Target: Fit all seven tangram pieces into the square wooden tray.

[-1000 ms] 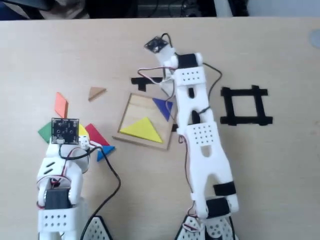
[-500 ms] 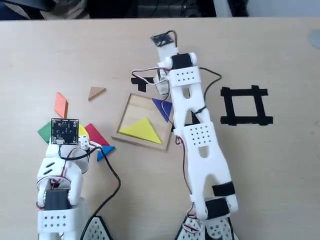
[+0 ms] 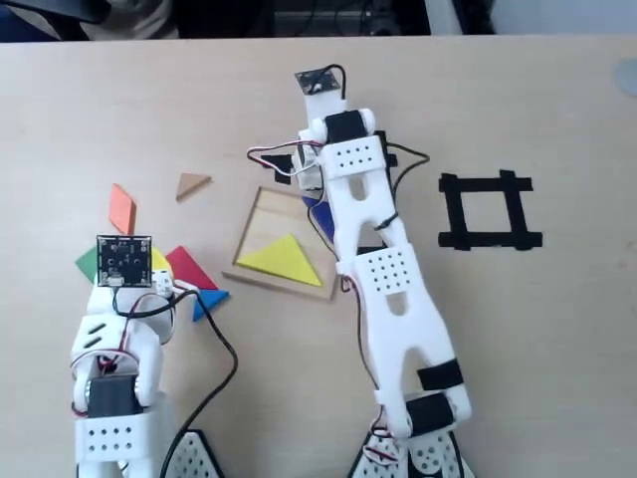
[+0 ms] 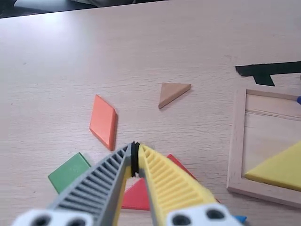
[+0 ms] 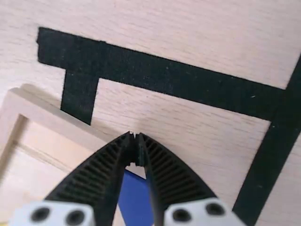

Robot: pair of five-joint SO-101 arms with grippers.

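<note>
While five pieces lie loose by our left gripper (image 4: pixel 135 147), jaws pinched together and empty, with the orange parallelogram (image 4: pixel 103 121) and tan triangle (image 4: pixel 172 92) ahead of the tips and the green square (image 4: pixel 69 172), red triangle (image 4: pixel 138 194) and small blue triangle (image 3: pixel 207 302) beside them, we judge the task early. The tray (image 3: pixel 249 227) holds two: a yellow triangle (image 3: pixel 281 259), and a blue triangle (image 5: pixel 134 202) just behind our right gripper (image 5: pixel 135 137), its jaws closed and empty.

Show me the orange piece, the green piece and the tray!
orange piece (image 4: pixel 103 121), left wrist view, middle of its top.
green piece (image 4: pixel 70 172), left wrist view, middle of its top.
tray (image 4: pixel 236 139), left wrist view, its wooden rim.
</note>
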